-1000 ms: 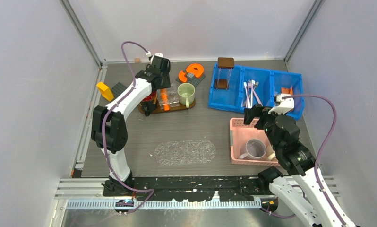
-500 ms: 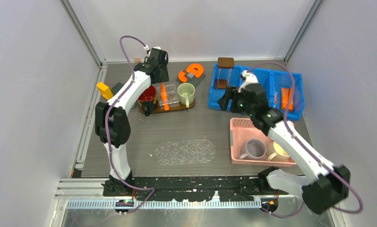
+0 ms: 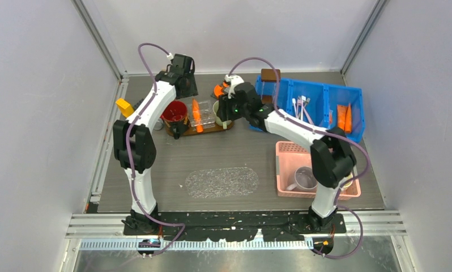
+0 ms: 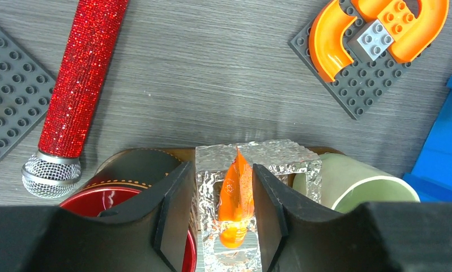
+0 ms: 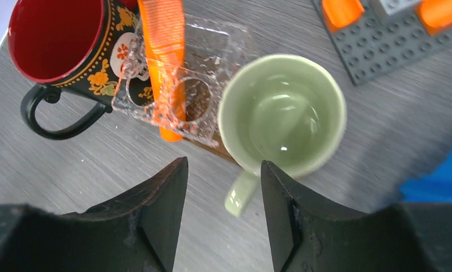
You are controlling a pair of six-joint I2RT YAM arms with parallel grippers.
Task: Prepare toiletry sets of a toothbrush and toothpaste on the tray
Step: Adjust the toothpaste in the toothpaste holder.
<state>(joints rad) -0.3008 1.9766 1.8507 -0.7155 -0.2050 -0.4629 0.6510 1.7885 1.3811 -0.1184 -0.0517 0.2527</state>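
Note:
An orange toothpaste tube (image 3: 196,109) stands in a clear holder (image 3: 205,117) on the brown tray (image 3: 212,130), between a red-lined mug (image 3: 175,111) and a green mug (image 3: 221,115). My left gripper (image 3: 185,90) is open above the tray's back edge. In the left wrist view the tube (image 4: 237,192) shows between its spread fingers (image 4: 222,215), untouched. My right gripper (image 3: 228,109) is open and empty over the green mug (image 5: 283,113). The tube (image 5: 164,56) lies to its left there. White and pink toothbrushes (image 3: 300,107) and more orange tubes (image 3: 344,116) lie in the blue bin.
A pink basket (image 3: 286,148) with two mugs stands at the front right. A red glitter microphone (image 4: 79,85) and orange C-shaped blocks on a grey plate (image 4: 376,34) lie behind the tray. A yellow block (image 3: 124,106) is at the left. A brown stand (image 3: 269,76) is in the bin.
My right arm swung from over the pink basket, past the blue bin, left to the green mug. My left gripper barely moved, staying above the tray's back edge.

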